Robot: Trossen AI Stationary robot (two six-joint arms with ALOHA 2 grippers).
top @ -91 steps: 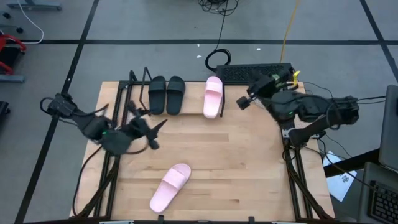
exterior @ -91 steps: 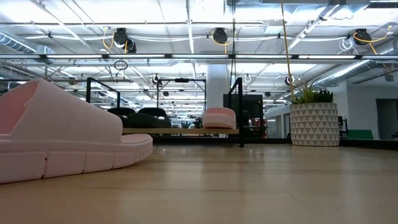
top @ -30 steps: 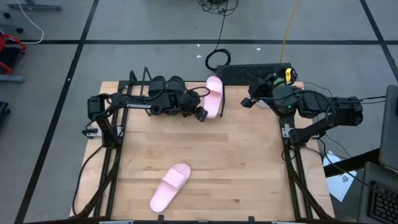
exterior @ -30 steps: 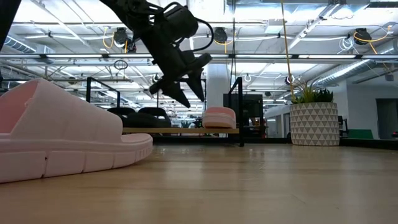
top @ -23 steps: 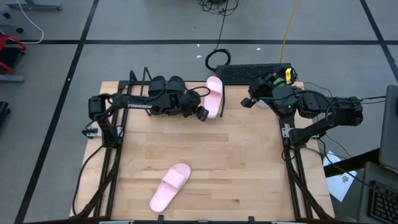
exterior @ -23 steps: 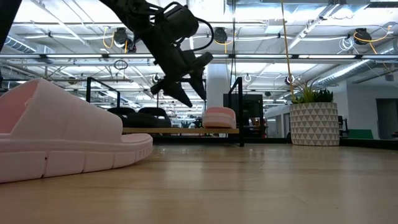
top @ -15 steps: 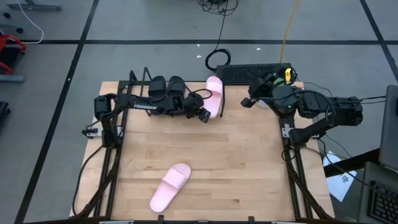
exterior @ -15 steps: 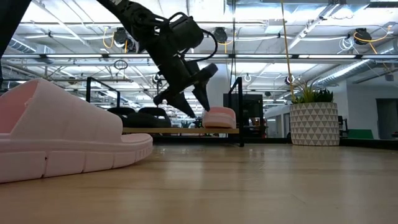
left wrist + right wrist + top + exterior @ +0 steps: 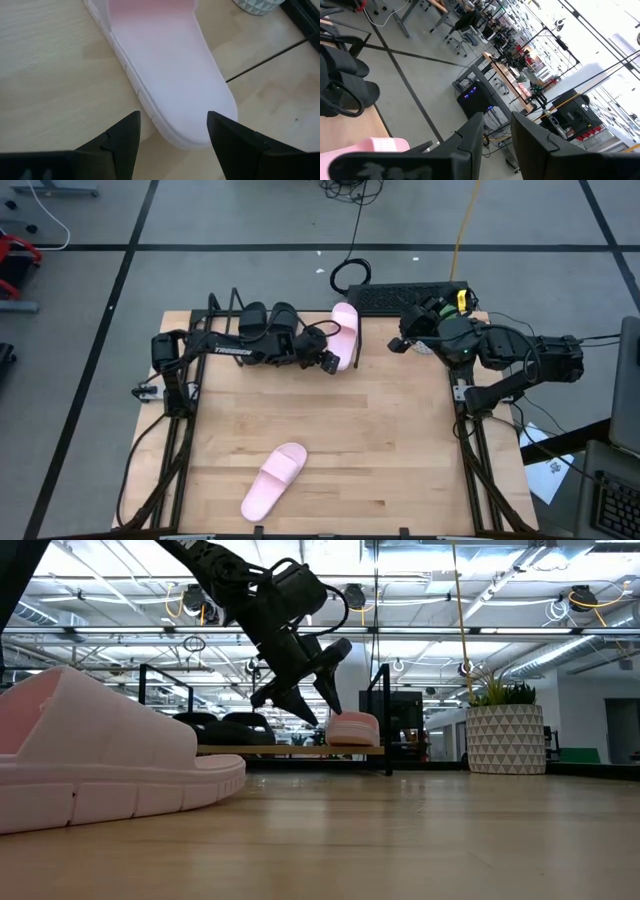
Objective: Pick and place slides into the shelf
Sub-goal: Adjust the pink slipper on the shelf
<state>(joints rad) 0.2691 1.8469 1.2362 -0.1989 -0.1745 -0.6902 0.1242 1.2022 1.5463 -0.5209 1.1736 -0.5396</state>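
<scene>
One pale pink slide [image 9: 343, 332] lies on the shelf [image 9: 290, 751] at its right end, beside two black slides [image 9: 268, 320] that my left arm partly covers. In the left wrist view its rounded end [image 9: 175, 90] fills the picture. My left gripper [image 9: 327, 363] hangs open just above that end [image 9: 350, 727], one finger on each side [image 9: 172, 125], apart from it. The second pink slide [image 9: 273, 480] rests sole down near the table's near edge [image 9: 100, 760]. My right gripper [image 9: 404, 340] waits, slightly open [image 9: 496, 122], by the table's far right corner.
A black computer case stands beyond the table's far edge, right of the shelf. The shelf's black wire end [image 9: 358, 345] stands just right of the pink slide. Bare wooden table top [image 9: 380, 440] spreads between the shelf and the near pink slide. A patterned planter [image 9: 505, 735] stands behind.
My left gripper has moved a little toward the table's right edge and come down toward the pink slide on the shelf, staying open. The slides have kept their places.
</scene>
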